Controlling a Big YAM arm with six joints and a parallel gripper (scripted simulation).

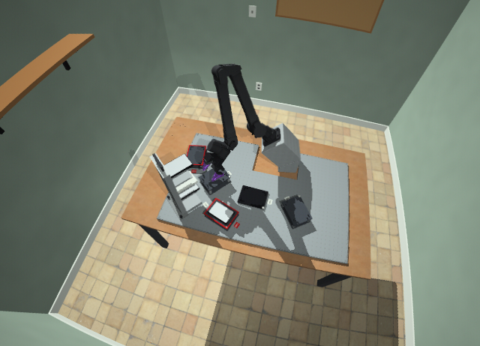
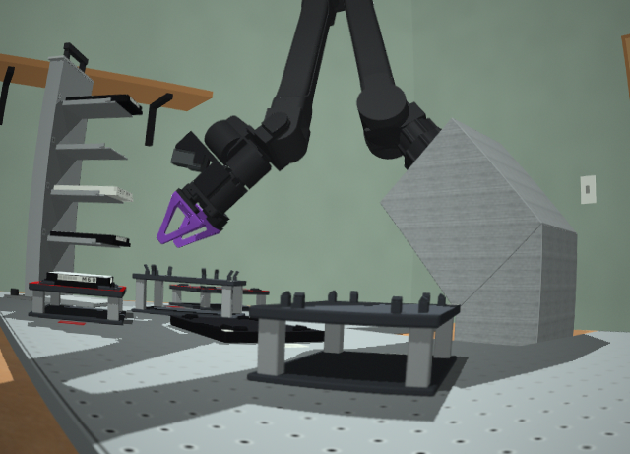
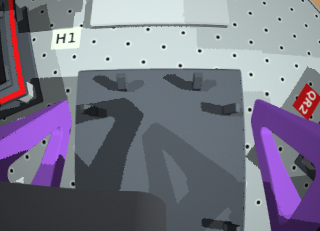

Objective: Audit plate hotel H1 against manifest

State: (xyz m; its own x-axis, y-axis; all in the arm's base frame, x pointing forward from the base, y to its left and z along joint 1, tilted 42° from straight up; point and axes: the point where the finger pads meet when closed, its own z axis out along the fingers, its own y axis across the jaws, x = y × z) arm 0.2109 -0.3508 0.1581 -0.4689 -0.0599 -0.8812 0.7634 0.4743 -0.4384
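Note:
The hotel H1 (image 2: pixel 58 169) stands at the deck's left end, with its deck label in the wrist view (image 3: pixel 64 38). A dark plate (image 2: pixel 103 103) sits on its top shelf. The third shelf (image 2: pixel 89 152) holds nothing. A white plate (image 2: pixel 94 188) is on the second shelf and a dark plate (image 2: pixel 92 236) on the bottom one. My gripper (image 2: pixel 185 227) is open and empty. It hangs above an empty grey nest (image 3: pixel 156 165) in front of the hotel.
A red-edged quarantine nest holds a white-topped labelled plate (image 1: pixel 220 213). A second red-edged nest (image 1: pixel 196 154), by the QR2 label (image 3: pixel 307 101), is empty. A low black station (image 1: pixel 253 197), an empty post nest (image 2: pixel 350 311) and the big grey base block (image 2: pixel 477 235) stand to the right.

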